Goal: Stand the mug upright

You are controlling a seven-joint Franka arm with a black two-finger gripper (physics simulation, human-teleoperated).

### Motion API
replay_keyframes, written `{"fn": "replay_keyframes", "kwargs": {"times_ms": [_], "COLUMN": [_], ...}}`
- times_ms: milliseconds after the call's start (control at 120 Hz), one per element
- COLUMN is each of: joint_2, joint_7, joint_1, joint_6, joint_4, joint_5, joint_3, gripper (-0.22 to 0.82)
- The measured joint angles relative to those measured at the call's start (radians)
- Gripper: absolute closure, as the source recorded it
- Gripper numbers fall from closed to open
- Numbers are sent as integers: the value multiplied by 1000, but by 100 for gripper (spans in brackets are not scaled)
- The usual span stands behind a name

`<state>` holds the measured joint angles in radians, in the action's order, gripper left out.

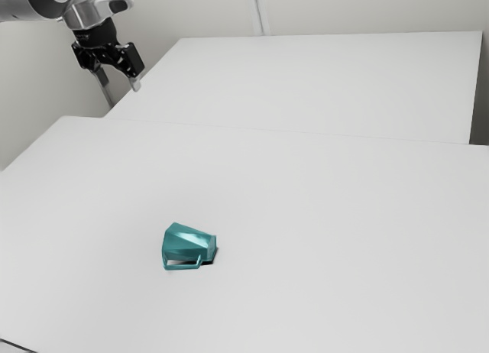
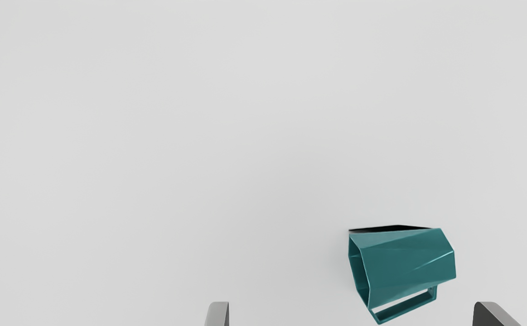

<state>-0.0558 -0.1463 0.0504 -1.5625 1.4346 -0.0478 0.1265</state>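
Claw (image 1: 119,82): spread, one finger well apart from the other; pads touch nothing. Position: raised, well apart from the mug (image 1: 189,244), on the mug's far side and toward the exterior view's left. Arm (image 1: 23,3) comes in from the exterior view's upper left, farther from the mug than the claw.

Wrist view: the mug appears beyond the fingertips, nearer one finger (image 2: 494,314) than the other (image 2: 218,314).

Mug: teal, faceted, lying on its side on the white table (image 1: 321,238). Mouth faces the exterior view's left; narrower closed end points to the exterior view's right. Handle (image 1: 182,267) juts out on the side nearer the exterior camera, starting by the mouth and ending short of the closed end. In the wrist view, a dark shadow (image 2: 397,228) runs along the mug's side opposite the handle.

Surroundings: tabletop spreads around the mug on all sides. Beyond the mug, past a thin seam, a second white surface (image 1: 321,82) extends toward the pale wall (image 1: 367,9). A thin dark line (image 1: 17,345) sits nearer the exterior camera than the mug, toward the exterior view's left, well apart from it.
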Motion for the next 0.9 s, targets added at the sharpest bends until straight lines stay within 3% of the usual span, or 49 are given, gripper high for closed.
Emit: {"fn": "replay_keyframes", "kwargs": {"times_ms": [250, 375, 900], "joint_2": [6, 61, 421], "joint_7": [-8, -11, 32], "joint_1": [0, 2, -71], "joint_6": [-11, -30, -223], "joint_4": [10, 83, 668], "joint_5": [1, 11, 242], "joint_3": [4, 5, 13], "gripper": [2, 2, 2]}}
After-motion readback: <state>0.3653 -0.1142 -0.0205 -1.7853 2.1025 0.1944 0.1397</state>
